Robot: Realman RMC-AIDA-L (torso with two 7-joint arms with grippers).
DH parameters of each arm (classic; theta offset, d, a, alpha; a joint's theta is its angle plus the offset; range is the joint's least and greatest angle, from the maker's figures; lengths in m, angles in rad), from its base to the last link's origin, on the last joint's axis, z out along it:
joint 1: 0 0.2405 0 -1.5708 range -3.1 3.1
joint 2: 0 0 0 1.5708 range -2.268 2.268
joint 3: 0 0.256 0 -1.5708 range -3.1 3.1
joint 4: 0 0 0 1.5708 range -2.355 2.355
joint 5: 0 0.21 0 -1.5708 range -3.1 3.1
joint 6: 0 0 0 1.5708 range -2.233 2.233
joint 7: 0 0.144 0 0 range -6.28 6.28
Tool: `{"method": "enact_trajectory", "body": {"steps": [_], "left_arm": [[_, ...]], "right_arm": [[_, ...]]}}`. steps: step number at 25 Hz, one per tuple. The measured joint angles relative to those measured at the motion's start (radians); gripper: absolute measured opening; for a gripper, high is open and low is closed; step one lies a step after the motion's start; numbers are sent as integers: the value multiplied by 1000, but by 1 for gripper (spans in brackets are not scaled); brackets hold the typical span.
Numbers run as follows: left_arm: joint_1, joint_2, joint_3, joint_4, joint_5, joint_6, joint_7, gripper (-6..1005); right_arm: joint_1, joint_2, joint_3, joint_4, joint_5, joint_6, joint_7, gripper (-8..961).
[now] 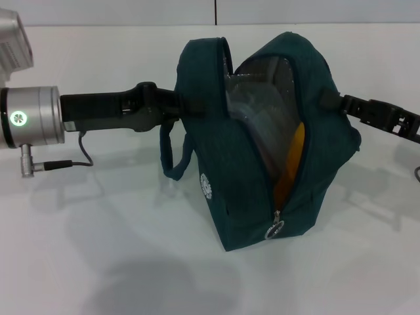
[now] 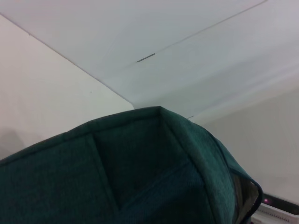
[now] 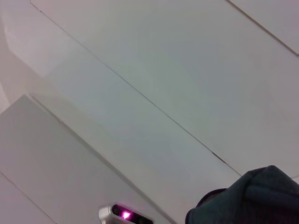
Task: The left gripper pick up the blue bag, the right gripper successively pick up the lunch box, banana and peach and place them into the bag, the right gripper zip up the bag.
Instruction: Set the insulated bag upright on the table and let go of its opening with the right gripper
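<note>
The blue bag (image 1: 262,151) stands on the white table (image 1: 98,262), its zip open down the front with the zip pull (image 1: 275,230) low. Inside I see the clear lunch box (image 1: 262,98) and the yellow banana (image 1: 295,157). The peach is hidden or out of view. My left gripper (image 1: 176,105) reaches in from the left and is shut on the bag's upper left edge. My right gripper (image 1: 331,100) touches the bag's upper right side, its tip in front of the fabric. The bag's fabric fills the low part of the left wrist view (image 2: 140,177) and shows in a corner of the right wrist view (image 3: 252,196).
The bag's strap (image 1: 172,154) hangs in a loop on its left side. My left arm's silver wrist (image 1: 33,118) and its cable (image 1: 65,164) are at the far left. A wall seam (image 1: 216,12) runs behind the table.
</note>
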Motion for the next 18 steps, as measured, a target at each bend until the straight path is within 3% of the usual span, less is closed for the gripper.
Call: {"method": "enact_trajectory", "body": {"steps": [9,18], "left_arm": [[8,0,0,-13,1,1,4,76],[5,-1,0,-13,3,3,4,77]], "right_arm": [[-11,-3,10,12,3,-3,-10,68],[-45,-10,45,2,3,-77,-80,337]]}}
